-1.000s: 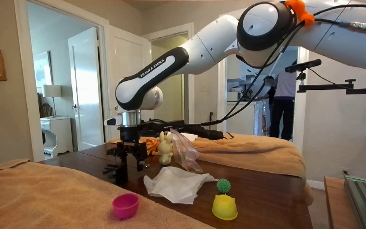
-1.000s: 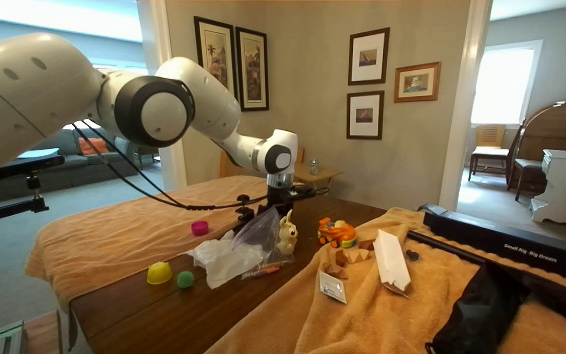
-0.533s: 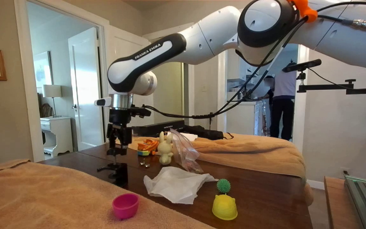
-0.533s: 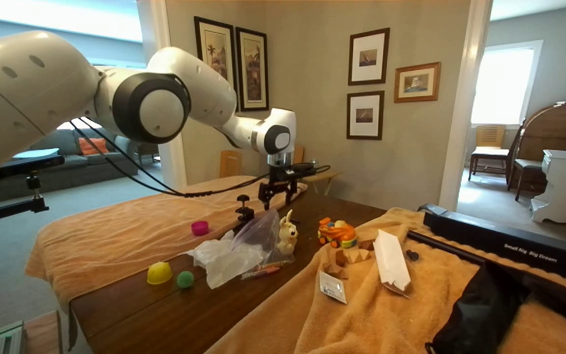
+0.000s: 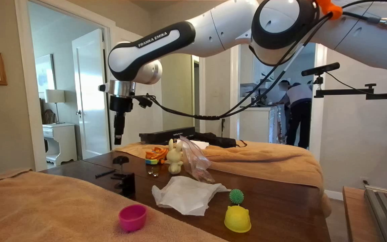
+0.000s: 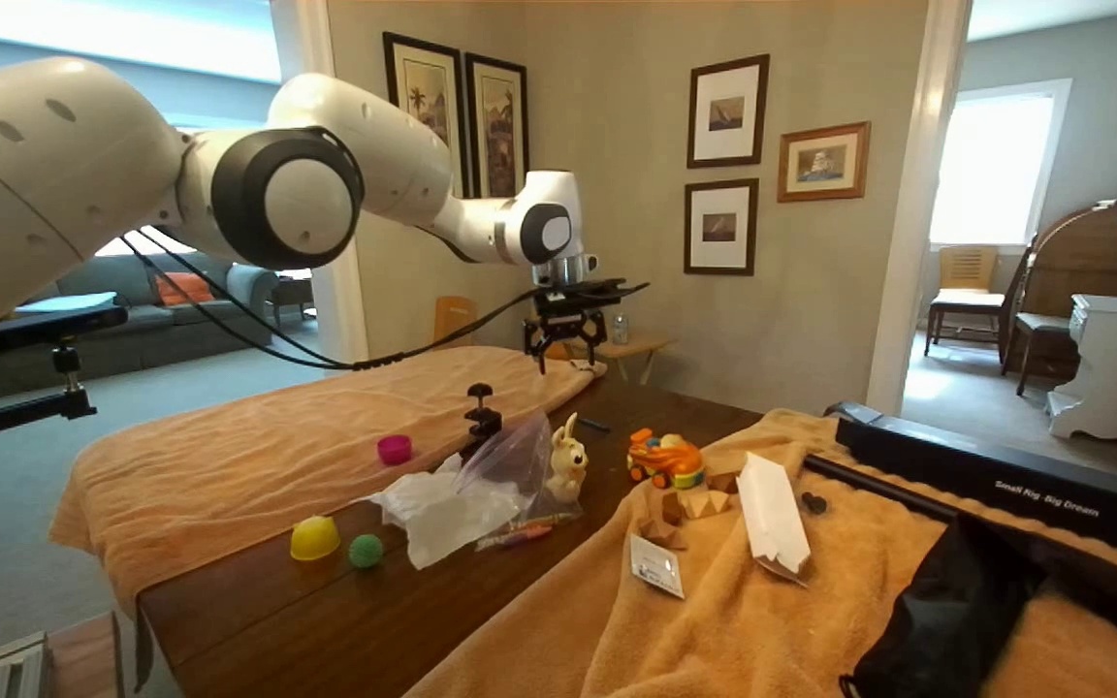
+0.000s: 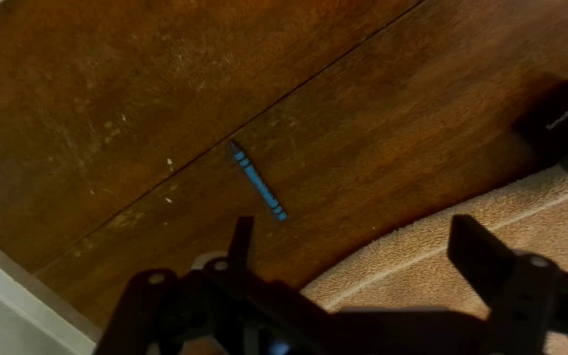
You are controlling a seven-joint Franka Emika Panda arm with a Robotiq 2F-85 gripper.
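Raised since the earlier frames: gripper (image 6: 566, 364), carried up from low beside the black clamp (image 5: 128, 185) and turned, so that it is now shown edge-on at centre left of an exterior view. No shift is noted in the pink cup (image 5: 132, 218), green spiky ball (image 5: 236, 196) or yellow cup (image 5: 237, 220).

Gripper, condition: fingers (image 7: 241, 241) spread wide apart; nothing held, nothing touched.

Blue crayon (image 7: 259, 184), one: laid flat on the wooden table (image 7: 387, 123), found a little left of centre in the wrist view, its tip directed to the upper left. Blunt end placed nearest the finger at lower centre; contact with either finger not seen.

Surroundings: towel (image 7: 412, 266), spread at lower right of the wrist view; toy rabbit (image 6: 566, 470) and orange toy vehicle (image 6: 670, 465), stood near centre and right of centre in an exterior view.

Step, as judged: a free hand held high over the crayon; whether a pick-up is being prepared cannot be told.

Next move, as judged: should the crayon be wanted, the fingers would need to be centred over its barrel, set to close across its length and lowered straight, with the clamp avoided.
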